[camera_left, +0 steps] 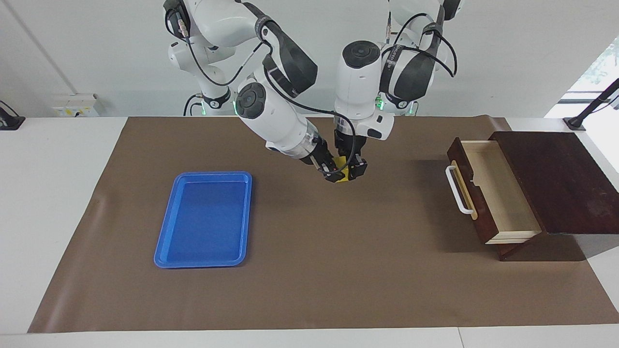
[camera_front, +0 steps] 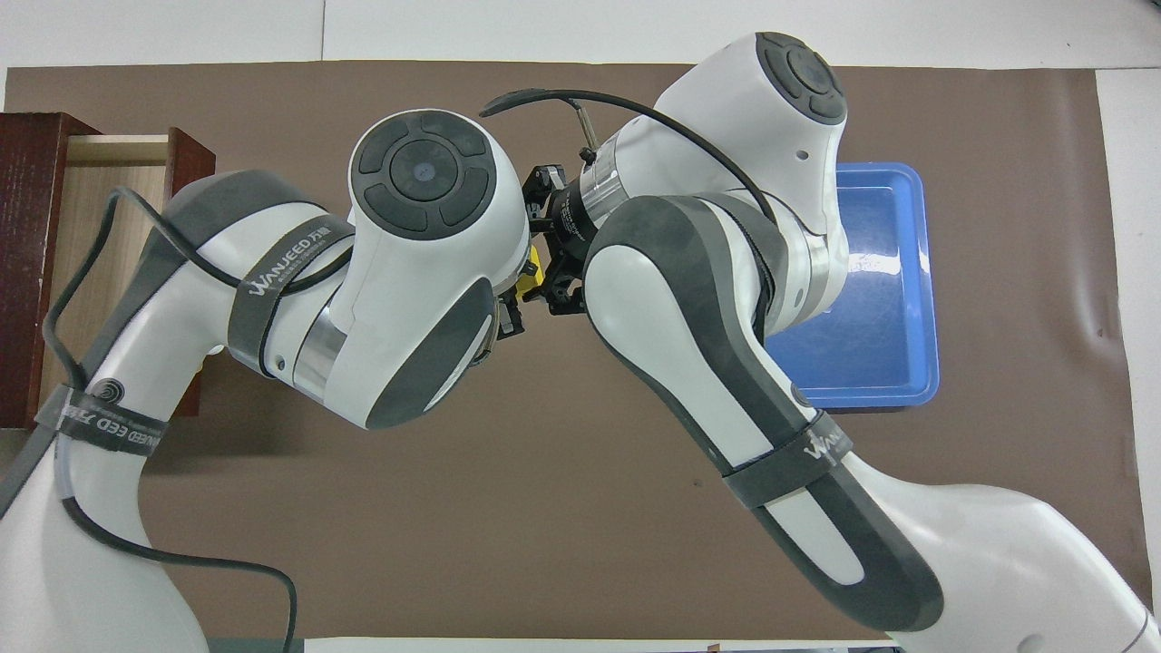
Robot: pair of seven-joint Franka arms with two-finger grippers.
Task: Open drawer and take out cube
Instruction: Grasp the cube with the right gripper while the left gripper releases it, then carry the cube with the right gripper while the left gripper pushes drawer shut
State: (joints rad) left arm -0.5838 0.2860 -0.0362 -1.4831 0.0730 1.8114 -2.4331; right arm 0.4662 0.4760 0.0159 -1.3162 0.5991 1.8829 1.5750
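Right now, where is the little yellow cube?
The cube is over the mat's middle, between the left gripper and right gripper, out of the open drawer.

The drawer — dark brown front, white bar handle on a tan strip, pale wood inside — stands pulled well out of its dark wooden box at the left arm's end of the table; the part of its interior that shows is bare. The cube is small and bright yellow, held up over the middle of the table, largely hidden between both sets of jaws.
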